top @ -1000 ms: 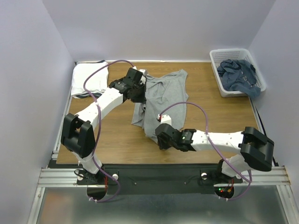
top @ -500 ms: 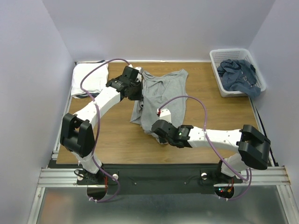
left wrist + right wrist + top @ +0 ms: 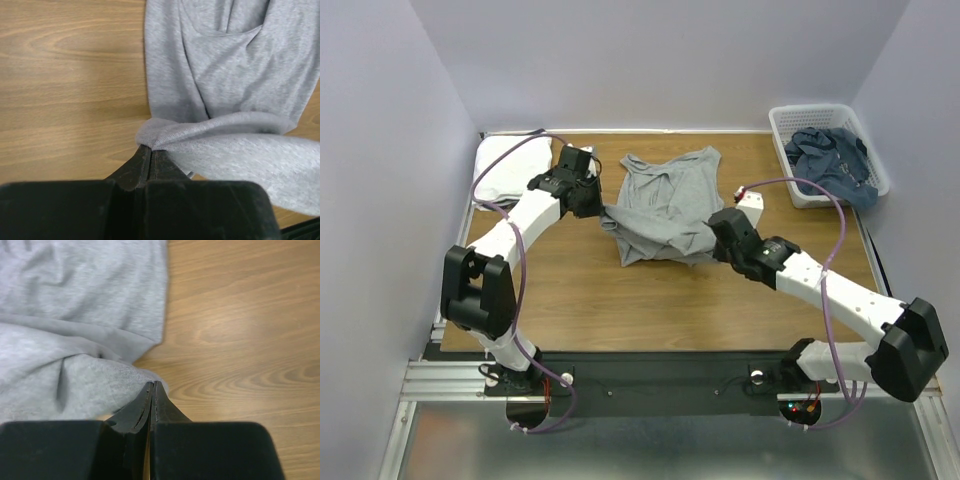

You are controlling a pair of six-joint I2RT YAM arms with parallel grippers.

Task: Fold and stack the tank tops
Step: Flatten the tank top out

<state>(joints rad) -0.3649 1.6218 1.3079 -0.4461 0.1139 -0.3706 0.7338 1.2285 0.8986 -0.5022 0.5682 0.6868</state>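
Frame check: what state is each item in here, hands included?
grey tank top: rumpled, near part doubled over, pinched at both ends of the fold.
left hand: shut on the grey tank top.
right hand: shut on the grey tank top.
white garment pile: folded, lying at the far left corner.
white basket: upright, holding crumpled blue garments.

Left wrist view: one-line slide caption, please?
Left hand pinching a bunched edge of the grey tank top on the wooden table.
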